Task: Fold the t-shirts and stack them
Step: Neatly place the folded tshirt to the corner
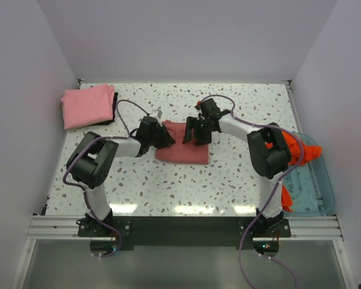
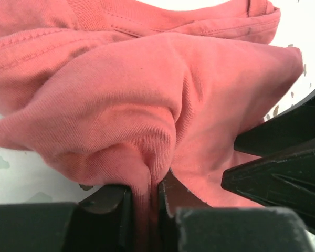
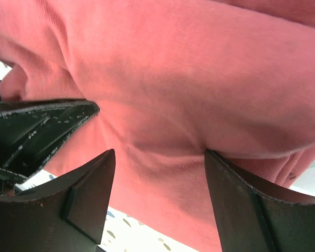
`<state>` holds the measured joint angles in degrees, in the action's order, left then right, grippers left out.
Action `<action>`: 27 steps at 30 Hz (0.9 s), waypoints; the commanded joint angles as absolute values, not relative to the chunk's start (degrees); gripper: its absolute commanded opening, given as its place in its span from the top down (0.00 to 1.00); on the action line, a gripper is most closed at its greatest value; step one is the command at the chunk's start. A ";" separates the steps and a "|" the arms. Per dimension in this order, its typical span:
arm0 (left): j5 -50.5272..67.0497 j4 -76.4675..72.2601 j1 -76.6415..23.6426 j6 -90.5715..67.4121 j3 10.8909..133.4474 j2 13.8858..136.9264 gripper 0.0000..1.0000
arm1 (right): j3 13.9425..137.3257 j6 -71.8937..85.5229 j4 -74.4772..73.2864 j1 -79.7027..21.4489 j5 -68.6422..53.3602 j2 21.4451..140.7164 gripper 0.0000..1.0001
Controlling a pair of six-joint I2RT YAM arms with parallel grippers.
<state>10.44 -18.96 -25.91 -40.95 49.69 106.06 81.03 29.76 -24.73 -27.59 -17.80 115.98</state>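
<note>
Rose-red cloth stands in a tight ridge between the left jaws, which are clamped narrow on a bunched fold of the rose-red shirt (image 2: 189, 100). The right jaws are spread wide, their two black tips pressed against the same shirt with a smooth bulge of cloth across the gap; nothing is pinched there. The two sets of jaws sit close together, each showing at the edge of the other wrist's view.

From above, both meet over the middle of the shirt, which lies folded to a rough rectangle near the middle of the speckled bench (image 1: 240, 102). The left arm (image 1: 96, 162) rises from its base, bends at a raised elbow and reaches low to the right. The right arm (image 1: 268, 153) bends at its own elbow, runs back and left, then dips at the wrist onto the cloth.

A folded pink shirt (image 1: 87, 105) lies in the far left corner, well apart. An orange shirt (image 1: 302, 155) hangs crumpled over the pale blue tray (image 1: 322, 192) at the right edge, partly hidden by the right arm
</note>
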 commanded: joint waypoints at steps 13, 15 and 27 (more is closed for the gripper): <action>4.04 11.06 -21.54 -17.25 73.10 101.69 1.00 | 82.26 26.90 -41.21 -27.86 -15.47 104.87 0.08; 4.57 14.32 -20.13 -15.13 74.96 101.16 1.00 | 82.09 26.90 -42.27 -27.77 -14.68 101.44 0.04; 7.11 22.58 -11.26 -3.52 84.27 98.61 1.00 | 79.72 24.26 -44.56 -26.10 -15.29 96.85 0.01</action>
<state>5.52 20.60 -13.76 -8.34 79.57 100.73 80.29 26.26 -41.85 -26.55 -14.55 96.29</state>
